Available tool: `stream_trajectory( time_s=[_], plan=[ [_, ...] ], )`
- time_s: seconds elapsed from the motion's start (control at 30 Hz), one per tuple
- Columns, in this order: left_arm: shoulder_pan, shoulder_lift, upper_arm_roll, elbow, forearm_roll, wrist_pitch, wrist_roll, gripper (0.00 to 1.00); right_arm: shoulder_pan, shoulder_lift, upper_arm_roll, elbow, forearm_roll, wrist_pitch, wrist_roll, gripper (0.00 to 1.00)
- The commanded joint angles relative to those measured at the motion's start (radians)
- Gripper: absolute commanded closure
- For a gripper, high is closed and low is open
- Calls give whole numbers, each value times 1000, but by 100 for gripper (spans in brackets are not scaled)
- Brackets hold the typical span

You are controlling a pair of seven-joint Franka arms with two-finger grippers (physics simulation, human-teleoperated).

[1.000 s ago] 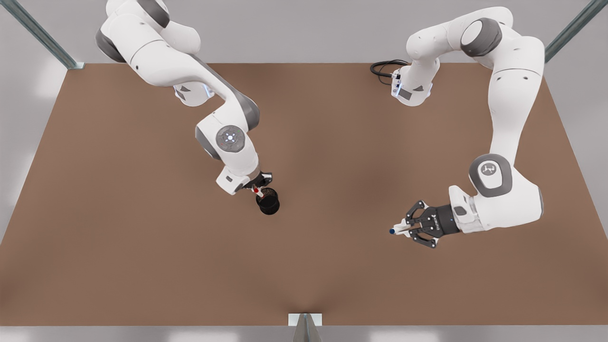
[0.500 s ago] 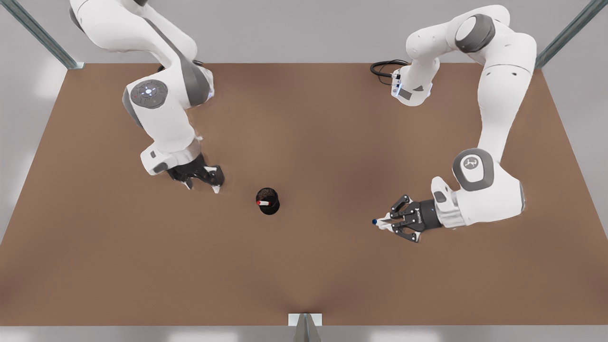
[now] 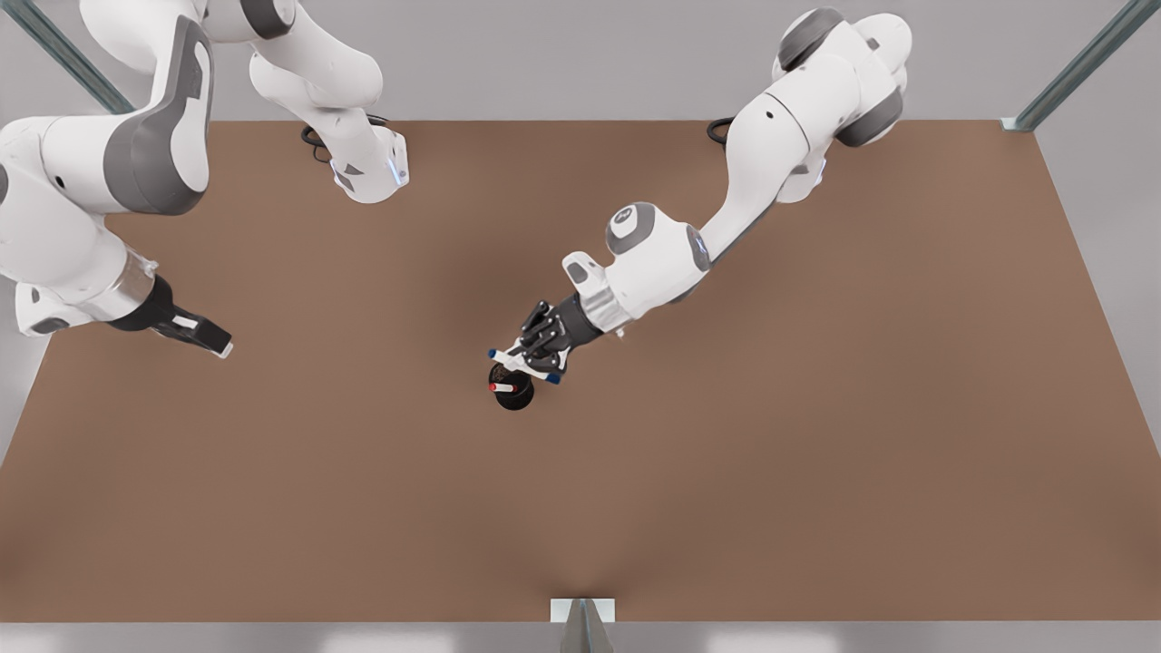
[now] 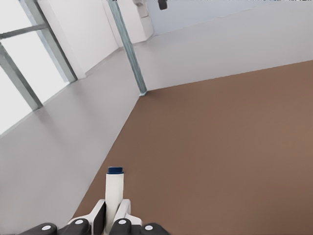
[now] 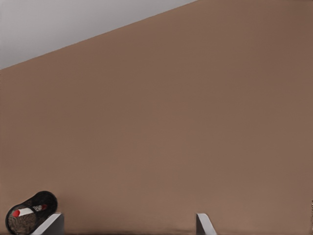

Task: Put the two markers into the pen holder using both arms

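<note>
Brown tabletop (image 3: 816,453) all around, and two white arms are working over it. At the front view's left, the right gripper (image 3: 207,337) is hanging out near the table edge with nothing in it; the wrist camera is showing its fingertips (image 5: 204,224) spread wide apart, so I'd say that arm is just waiting.

Moving toward the middle, the black mesh cup (image 3: 512,392) is standing on the table with the red marker (image 3: 502,387) already sitting inside, red end poking up.

Right above the cup, the left gripper (image 3: 537,355) is pinching the blue marker (image 3: 524,365) around its white barrel, fingers closed tight on it. The marker is lying crosswise over the cup, more flat than upright, as far as I can tell.

My take on doing this bit well: it's needing to tip the marker upright, line the lower end over the open side of the cup away from the red one, and only let go once the tip is past the rim. Otherwise it's probably bouncing off.
</note>
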Motion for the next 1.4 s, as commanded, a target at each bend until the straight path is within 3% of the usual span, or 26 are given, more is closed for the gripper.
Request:
stream_trajectory(
  time_s=[0.0, 0.3, 0.4, 1.27, 1.3, 1.33, 1.37],
  plan=[
    [-28, 10, 0, -1, -5, 252, -260, 79, 11, 1, 16, 4, 4, -43, -319, 0],
    [-163, 132, 50, 66, -5, 416, -283, 79, -2, 1, 16, -5, 11, -54, -322, 0],
    [-175, 197, 55, 66, 100, 499, -289, 79, -2, 1, 13, -5, 11, -55, -319, 0],
    [-258, 421, 53, 167, 153, 499, -457, 79, -10, 2, 11, -11, 9, -67, -305, 0],
    [-267, 424, 53, 178, 153, 498, -460, 58, -10, 2, 11, -11, 9, -67, -305, 0],
    [-279, 424, 55, 190, 153, 498, -493, 16, -10, 2, 11, -11, 9, -67, -305, 0],
    [-279, 424, 56, 194, 160, 496, -495, 0, -10, 2, 11, -11, 9, -67, -305, 0]
  ],
)
